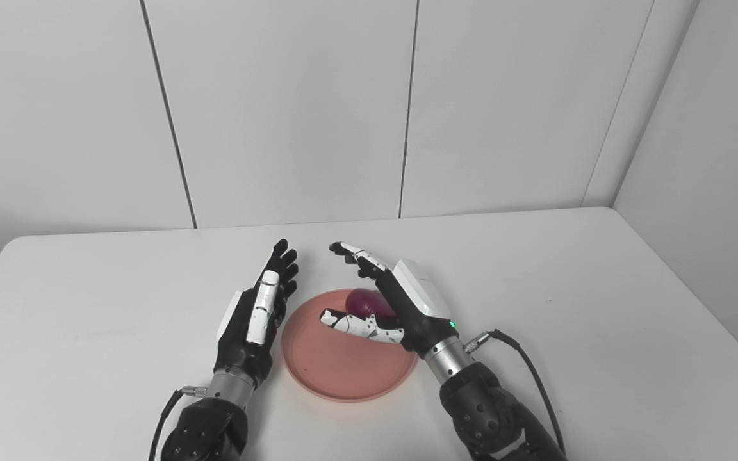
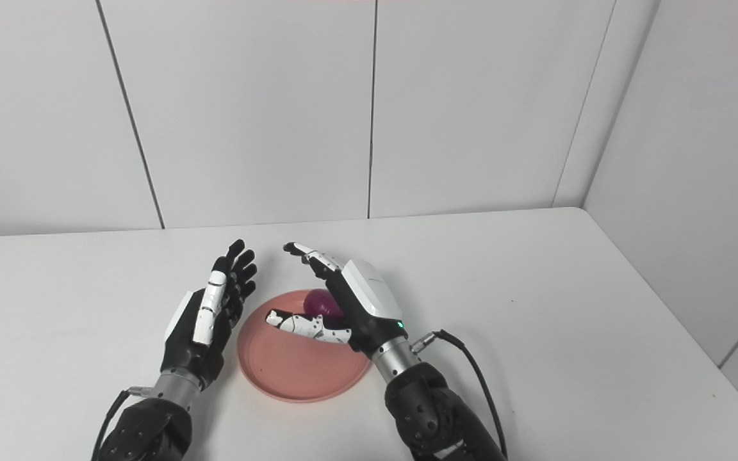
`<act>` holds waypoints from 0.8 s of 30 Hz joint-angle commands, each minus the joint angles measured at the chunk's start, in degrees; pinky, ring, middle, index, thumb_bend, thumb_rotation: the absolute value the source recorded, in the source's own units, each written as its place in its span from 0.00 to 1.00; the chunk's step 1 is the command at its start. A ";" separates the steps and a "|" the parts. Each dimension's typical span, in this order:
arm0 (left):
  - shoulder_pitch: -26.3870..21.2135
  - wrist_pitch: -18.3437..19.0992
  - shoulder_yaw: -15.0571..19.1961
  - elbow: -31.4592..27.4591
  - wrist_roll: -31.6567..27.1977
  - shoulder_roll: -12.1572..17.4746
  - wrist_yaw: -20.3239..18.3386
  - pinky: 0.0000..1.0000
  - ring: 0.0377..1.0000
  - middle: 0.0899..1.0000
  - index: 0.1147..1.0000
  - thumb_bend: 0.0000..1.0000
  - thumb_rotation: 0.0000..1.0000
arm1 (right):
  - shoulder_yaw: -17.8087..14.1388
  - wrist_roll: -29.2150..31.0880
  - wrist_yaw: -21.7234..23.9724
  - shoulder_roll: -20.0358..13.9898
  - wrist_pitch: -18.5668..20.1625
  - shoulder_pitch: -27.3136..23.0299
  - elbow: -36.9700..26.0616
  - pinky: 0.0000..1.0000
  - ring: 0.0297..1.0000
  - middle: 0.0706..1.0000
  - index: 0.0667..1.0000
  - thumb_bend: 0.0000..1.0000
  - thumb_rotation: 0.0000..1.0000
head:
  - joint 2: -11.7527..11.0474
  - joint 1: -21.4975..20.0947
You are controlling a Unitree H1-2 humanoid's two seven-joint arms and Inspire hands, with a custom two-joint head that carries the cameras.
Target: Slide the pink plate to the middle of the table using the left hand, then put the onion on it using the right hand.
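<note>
Onion [image 1: 364,301], dark purple, rounded, lies on far part of pink plate [image 1: 343,365], lower centre of frame, partly hidden by right hand [image 1: 401,301]. Right hand: fingers [image 1: 351,251] spread wide, arched above onion w/o closing on it; thumb [image 1: 359,325] stretched out over plate on near side of onion; whether any part touches onion cannot be told. Left hand [image 1: 257,314]: flat, fingers apart, holding nothing, edge-up just beside plate's left rim; contact w/ rim unclear. Plate: round, salmon-pink, shallow, flat on white table [image 1: 599,307].
</note>
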 commanded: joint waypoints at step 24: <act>-2.91 -3.72 1.76 3.34 1.23 1.53 1.05 1.00 0.98 0.97 0.96 0.61 1.00 | -13.75 8.02 1.10 -1.19 5.82 1.70 -4.41 0.87 0.92 0.92 0.92 0.61 1.00 | -0.03 0.15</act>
